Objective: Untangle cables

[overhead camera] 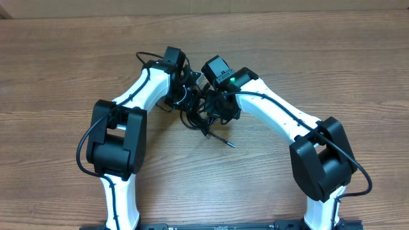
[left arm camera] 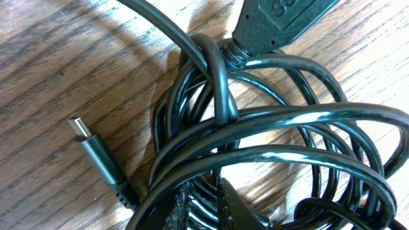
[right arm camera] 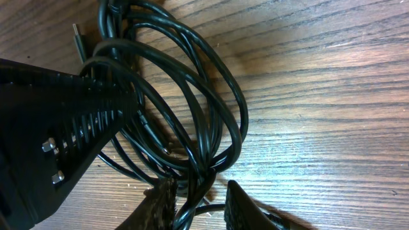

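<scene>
The cables (overhead camera: 199, 116) lie in a tangled black coil on the wood table (overhead camera: 319, 51), pressed between the two grippers. At the coil's edge a slim plug (left arm camera: 82, 130) sticks out on a short free end, flat on the wood, and a broader plug (left arm camera: 281, 19) sits across the coil's top loops. The right gripper (right arm camera: 199, 207) is at the coil's rim, its jaws part open around a few strands that run between them. The left gripper (left arm camera: 203, 206) pokes into the coil from the opposite side; loops cover its fingers, so I cannot tell whether they pinch anything.
</scene>
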### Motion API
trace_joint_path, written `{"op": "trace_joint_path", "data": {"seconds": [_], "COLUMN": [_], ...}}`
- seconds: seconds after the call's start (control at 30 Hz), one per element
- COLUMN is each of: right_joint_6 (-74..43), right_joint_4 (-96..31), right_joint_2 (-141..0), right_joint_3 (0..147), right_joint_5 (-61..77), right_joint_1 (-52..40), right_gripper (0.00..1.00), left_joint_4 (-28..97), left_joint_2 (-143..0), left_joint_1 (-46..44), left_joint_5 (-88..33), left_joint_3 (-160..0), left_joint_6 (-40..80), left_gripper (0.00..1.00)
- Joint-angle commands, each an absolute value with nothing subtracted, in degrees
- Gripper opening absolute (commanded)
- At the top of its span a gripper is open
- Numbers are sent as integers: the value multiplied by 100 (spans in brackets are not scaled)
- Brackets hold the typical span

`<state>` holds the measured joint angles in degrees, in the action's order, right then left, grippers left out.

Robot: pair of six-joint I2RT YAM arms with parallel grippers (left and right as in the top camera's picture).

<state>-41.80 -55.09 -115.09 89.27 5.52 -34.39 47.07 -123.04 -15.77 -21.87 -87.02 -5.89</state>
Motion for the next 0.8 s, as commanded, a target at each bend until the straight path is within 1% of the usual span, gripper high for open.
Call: {"op": "trace_joint_path", "data": {"seconds": [0.0, 0.23, 0.37, 0.47, 0.63, 0.77], "right_joint_6": [-4204, -4200, -4200, -4198, -4195, -4147], "right_joint_4": [-5474, -5476, -5498, -5642, -6114, -6388], "right_joint_2": [-11609, -11646, -11756, -11832, -11837, -11837], "right_joint_3": [8995, 8995, 8995, 8995, 8995, 8995], "right_joint_5": [478, 443, 366, 285, -336, -523], "right_joint_1": [-3474, -3632, -3636, -3625, -3498, -3310], "right_gripper": [25, 25, 18, 5, 4, 4], "left_joint_4": [4707, 4709, 4709, 4707, 4707, 4705], "left_joint_2": [-12473, -12473, -12473, -12473, -12473, -12473], "left_joint_1": [-1544, -1544, -1544, -1544, -1544, -1544], "left_joint_5": [-1955, -1955, -1955, -1955, -1953, -1953], "left_joint_3": [-8676, -8676, -8676, -8676, -8676, -8676], "left_joint_6": [-510, -510, -510, -510, -510, -510], "left_gripper": [18, 18, 18, 17, 17, 17]}}
